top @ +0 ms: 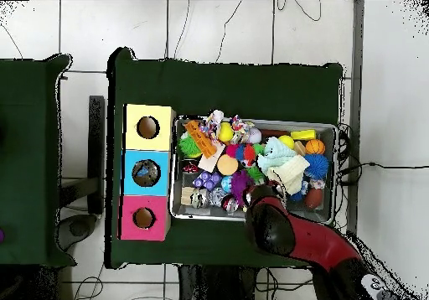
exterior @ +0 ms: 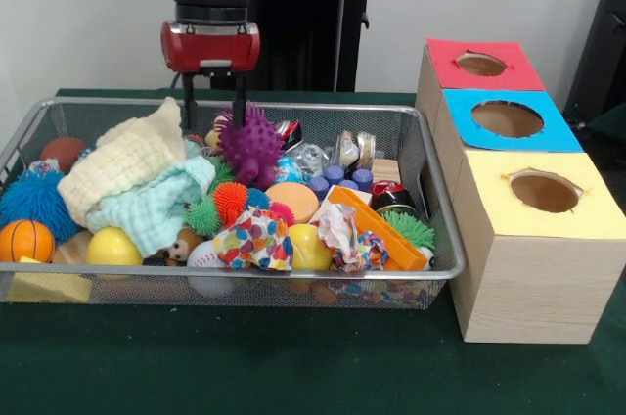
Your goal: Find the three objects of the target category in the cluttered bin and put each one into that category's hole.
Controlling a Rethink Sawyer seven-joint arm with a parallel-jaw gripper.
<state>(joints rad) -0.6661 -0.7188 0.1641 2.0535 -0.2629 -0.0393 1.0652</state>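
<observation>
On the dark green table (exterior: pixel 293 376) sits a wire mesh bin (exterior: pixel 445 239), packed with toys and cloths. Just right of it in the front view stands a row of three wooden boxes, each with a round hole on top: yellow-topped box (exterior: pixel 533 239) nearest the camera, blue-topped box (exterior: pixel 509 119) in the middle, red-topped box (exterior: pixel 481 65) farthest. Overhead view shows something dark inside the blue hole; can't tell what.

The red and black arm (top: pixel 314 242) reaches over the bin's far side. Gripper (exterior: pixel 213 112) hangs above the clutter, two thin black fingers (exterior: pixel 189 107) set apart, nothing between them; tips just above and beside the purple spiky ball (exterior: pixel 252 148), contact unclear.

In the bin: cream knit cloth (exterior: pixel 122 165) over a mint cloth (exterior: pixel 152 207) at left-centre, blue spiky ball (exterior: pixel 37 202) at left edge, orange flat block (exterior: pixel 377 229) right of centre, polka-dot cloth (exterior: pixel 254 239) at front, small basketball (exterior: pixel 25 239) front left, yellow ball (exterior: pixel 113 247) beside it, orange spiky ball (exterior: pixel 231 202) mid-bin, green spiky ball (exterior: pixel 203 215) next to it.

Target category not evident from the views.
</observation>
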